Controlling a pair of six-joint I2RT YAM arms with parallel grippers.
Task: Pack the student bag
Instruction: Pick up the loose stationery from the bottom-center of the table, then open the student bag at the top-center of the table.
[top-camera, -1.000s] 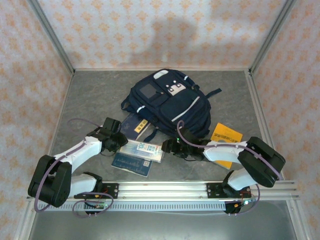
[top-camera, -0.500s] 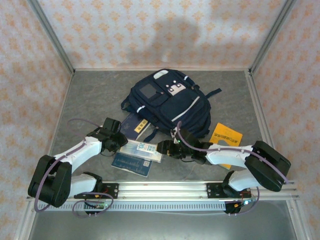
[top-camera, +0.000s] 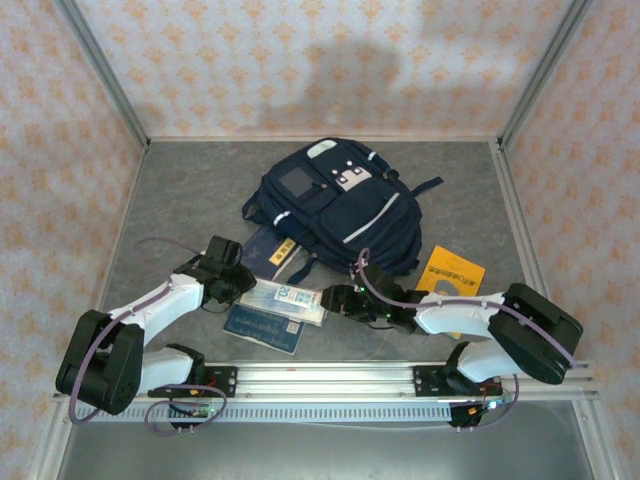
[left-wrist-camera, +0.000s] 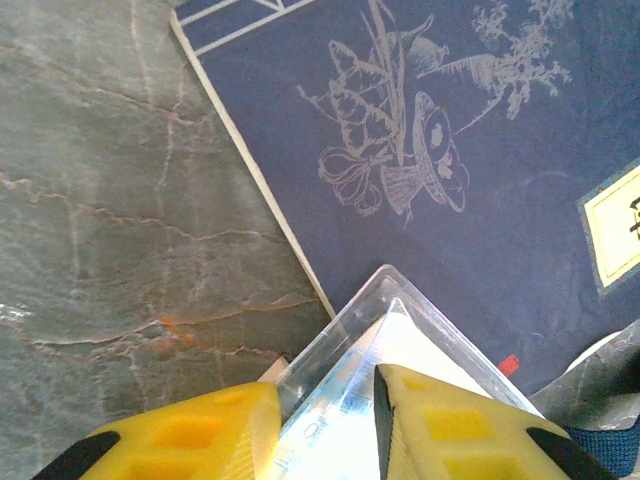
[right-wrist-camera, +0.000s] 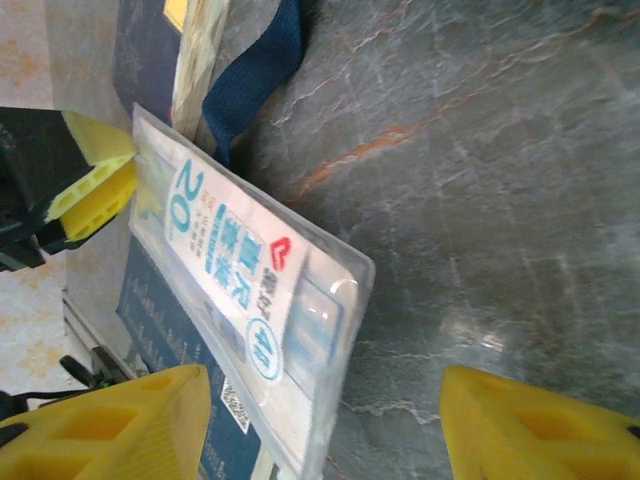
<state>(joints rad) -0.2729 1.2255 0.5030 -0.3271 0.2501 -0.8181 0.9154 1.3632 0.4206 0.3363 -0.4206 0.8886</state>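
Left gripper (left-wrist-camera: 326, 425), arm stretched low, pinches the clear pack (right-wrist-camera: 250, 290) by its corner; right gripper (right-wrist-camera: 325, 410) hovers wide-open beside it; label reads "20".

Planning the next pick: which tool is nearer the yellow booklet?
Right. The right tool is left of the yellow booklet; the left tool is farther left, clamped on a clear packet.

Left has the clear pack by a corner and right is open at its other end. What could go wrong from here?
1. The left gripper pinches only a corner of the clear pack, so the pack may twist or slip free when lifted.
2. The right gripper stands open at the pack's free end, near the navy book; closing low might catch that too.
3. The blue strap lies beside the pack and could snag.
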